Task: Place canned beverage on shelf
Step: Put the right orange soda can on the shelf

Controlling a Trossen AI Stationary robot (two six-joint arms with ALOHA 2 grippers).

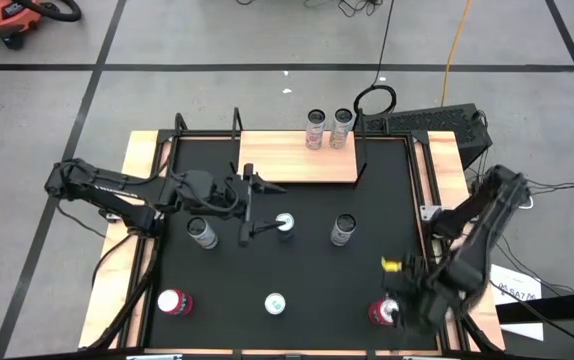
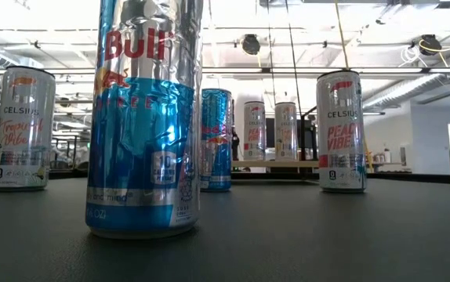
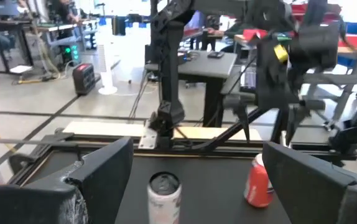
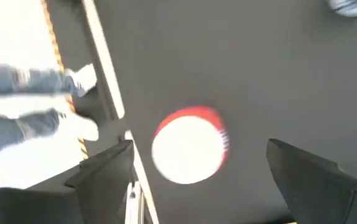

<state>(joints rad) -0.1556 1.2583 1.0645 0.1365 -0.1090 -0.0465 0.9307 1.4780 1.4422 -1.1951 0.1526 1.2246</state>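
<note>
The shelf (image 1: 297,160) is a light-wood board at the mat's far edge, with two cans (image 1: 327,128) standing on it. Several cans stand upright on the black mat (image 1: 307,270). My left gripper (image 1: 251,208) is open at mid-table, pointing toward the table's right; a blue-and-silver can (image 1: 285,225) stands just beyond its near finger. Its wrist view (image 3: 197,146) shows a silver can (image 3: 165,196) ahead between the fingers. My right gripper (image 1: 392,310) is open, pointing down over a red can (image 1: 380,312); the can's top (image 4: 188,152) shows below, between the fingers. My left gripper's near finger (image 1: 259,232) ends right beside the blue-and-silver can's side, coming level from the table's left; I cannot tell whether it touches. The can stands upright on the mat. My right gripper touches nothing.
Other cans on the mat: a silver one (image 1: 204,232) at the left, a silver one (image 1: 343,230) right of centre, a red one (image 1: 174,302) near left, a blue one (image 1: 275,303) near centre. Black brackets (image 1: 359,165) flank the shelf. Wood strips (image 1: 142,200) edge the table.
</note>
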